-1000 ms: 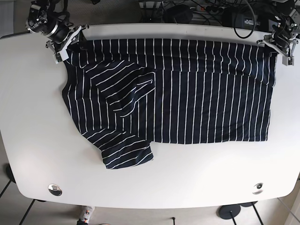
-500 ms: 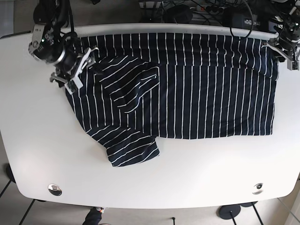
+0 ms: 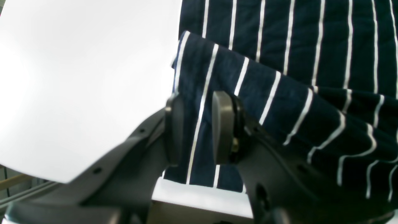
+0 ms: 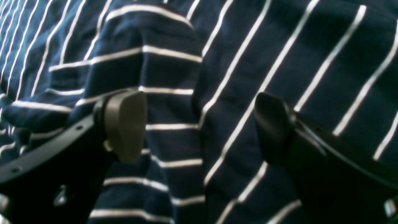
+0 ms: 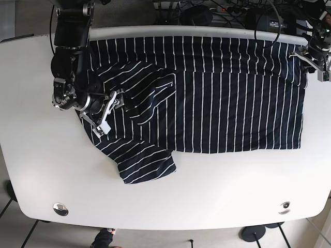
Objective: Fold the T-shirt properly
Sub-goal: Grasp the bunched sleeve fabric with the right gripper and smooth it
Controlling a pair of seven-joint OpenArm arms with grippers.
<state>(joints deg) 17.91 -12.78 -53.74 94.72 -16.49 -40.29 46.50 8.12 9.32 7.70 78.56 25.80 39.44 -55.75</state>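
The navy T-shirt with white stripes lies spread across the white table, with one sleeve sticking out toward the front left. In the base view my right gripper hovers low over the shirt's left part, near a folded-in sleeve. The right wrist view shows that gripper open, its fingers wide apart over rumpled cloth. My left gripper is at the shirt's far right corner. In the left wrist view it is partly open over the T-shirt's edge, which lies flat there.
Cables and black equipment crowd the space behind the table's back edge. Two round metal fittings sit near the front edge. Bare white tabletop lies beside the hem.
My right gripper let go of the shirt's far left corner and moved forward over the shirt's left part, now open. The left gripper has hardly moved and holds nothing.
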